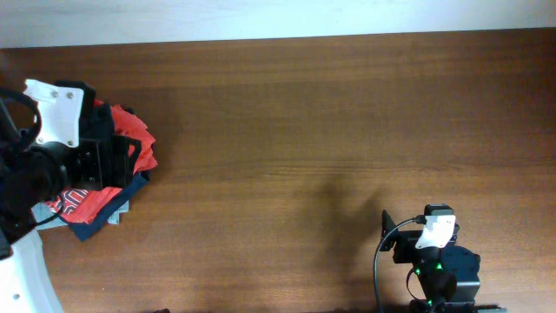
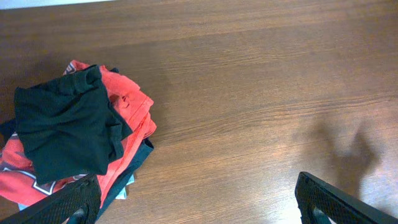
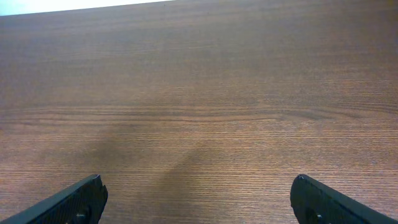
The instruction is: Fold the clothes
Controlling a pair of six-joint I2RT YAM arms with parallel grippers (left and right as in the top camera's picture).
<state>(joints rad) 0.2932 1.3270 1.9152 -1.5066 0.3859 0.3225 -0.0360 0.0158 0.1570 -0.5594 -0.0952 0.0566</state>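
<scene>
The clothes (image 2: 65, 127), one plain, very dark garment, are lying crumpled on top of a pile at the 9 o'clock edge of the table (image 2: 261, 81). Their long axis is being judged as running roughly from 12 to 6 o'clock in the left wrist view, though the bunching is making this uncertain. They are resting on a red shirt (image 2: 134, 109), under which the edge of a navy garment (image 2: 144, 149) is showing. From the left gripper (image 2: 198, 206) the dark garment is being seen at about 10 o'clock, near but untouched, and the jaws are being held wide apart with nothing between them. The right gripper (image 3: 199, 200) is likewise spread and empty. In the overhead view it is sitting near 5 o'clock of the table, well apart from the pile, so the left arm is being judged the nearer one. Flat, bare wood is lying from the pile toward 3 o'clock, and room for spreading the garment is being offered there.
</scene>
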